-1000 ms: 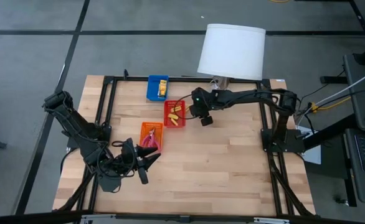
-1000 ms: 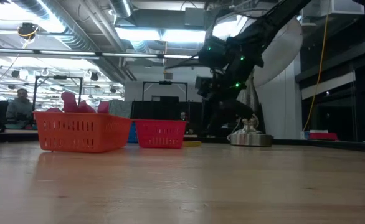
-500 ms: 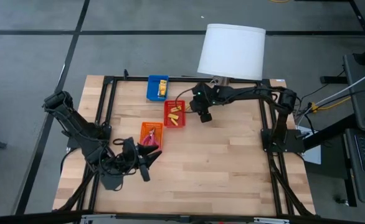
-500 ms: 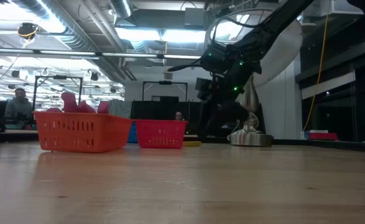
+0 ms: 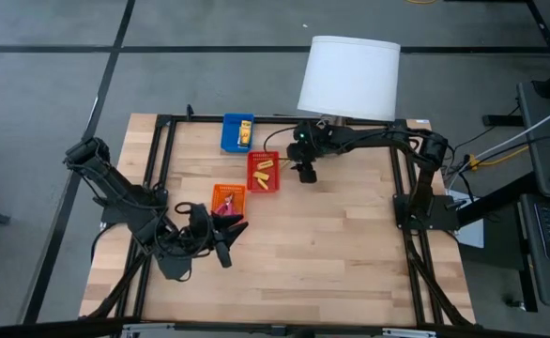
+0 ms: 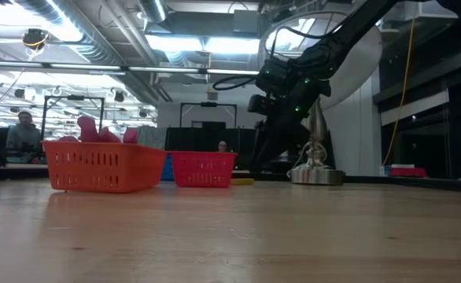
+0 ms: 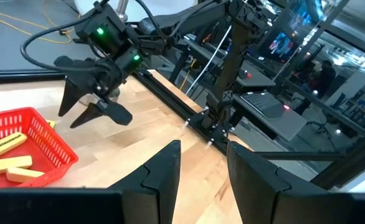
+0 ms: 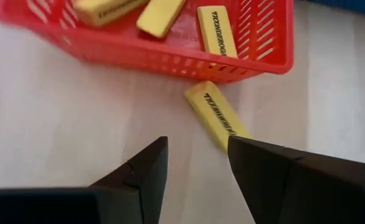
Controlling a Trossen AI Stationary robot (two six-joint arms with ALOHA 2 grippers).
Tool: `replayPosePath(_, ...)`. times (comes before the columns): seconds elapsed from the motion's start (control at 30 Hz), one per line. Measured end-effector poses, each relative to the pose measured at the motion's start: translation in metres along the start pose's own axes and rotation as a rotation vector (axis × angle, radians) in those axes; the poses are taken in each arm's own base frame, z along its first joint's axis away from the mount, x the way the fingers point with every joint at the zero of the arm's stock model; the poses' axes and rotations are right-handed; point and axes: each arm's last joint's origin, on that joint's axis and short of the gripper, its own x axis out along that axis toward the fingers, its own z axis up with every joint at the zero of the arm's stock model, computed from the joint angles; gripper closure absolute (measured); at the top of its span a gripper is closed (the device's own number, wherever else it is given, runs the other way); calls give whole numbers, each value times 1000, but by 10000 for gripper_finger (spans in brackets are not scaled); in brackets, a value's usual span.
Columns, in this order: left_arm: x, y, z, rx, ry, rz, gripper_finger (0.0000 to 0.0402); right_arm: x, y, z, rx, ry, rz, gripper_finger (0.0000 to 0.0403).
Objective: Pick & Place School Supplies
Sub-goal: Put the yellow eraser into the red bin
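Table: pale wooden top (image 5: 331, 244) with a black frame around it.
Red tray: red mesh tray (image 5: 264, 173) near the table's middle rear; in the right wrist view (image 8: 170, 46) it holds three yellow packets (image 8: 217, 31) printed with dark lettering.
Loose packet: one yellow packet (image 8: 217, 116) lies flat on the wood just outside the red tray's wall, close to it; contact cannot be told.
Orange tray: orange mesh tray (image 5: 228, 204) in front of the red tray, holding pink-handled tools (image 5: 225, 208); in the low view the pink handles (image 6: 97, 130) stick up above its rim.
Blue tray: blue tray (image 5: 237, 132) at the table's rear, with a yellow item (image 5: 245, 130) inside.
Lamp: white-shaded lamp (image 5: 349, 77) at the rear, its metal base (image 6: 317, 175) on the table.
Right gripper: right gripper (image 5: 305, 172) hangs above the table just right of the red tray; fingers (image 8: 142, 171) parted and bare, the loose packet lying beyond their tips.
Left gripper: left gripper (image 5: 226, 242) is raised high over the front-left of the table, near the orange tray; fingers (image 7: 164, 171) apart with nothing between them.
Background: a person (image 6: 26, 134) seated far off in the room.
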Motion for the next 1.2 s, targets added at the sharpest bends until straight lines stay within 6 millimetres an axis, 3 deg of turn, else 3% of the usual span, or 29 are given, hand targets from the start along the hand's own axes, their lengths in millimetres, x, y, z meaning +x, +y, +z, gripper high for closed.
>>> replayPosePath(0.33, 1, -3, 2, 8, -5, -15, 274, 3, 16, 11, 425, -52, 129, 271)
replayPosePath(0.57, 1, -4, 3, 0, -7, -18, 274, 4, 16, 11, 687, 13, -110, 331)
replayPosePath(0.73, 0, -4, 2, -1, 1, -26, 274, 4, 12, 15, 819, -40, -202, 392)
replayPosePath(0.93, 0, -4, 2, -2, 8, -32, 274, 3, 11, 17, 968, -87, -340, 399)
replayPosePath(1.2, 0, -4, 2, -1, 14, -36, 274, 3, 7, 19, 1157, -163, -384, 401)
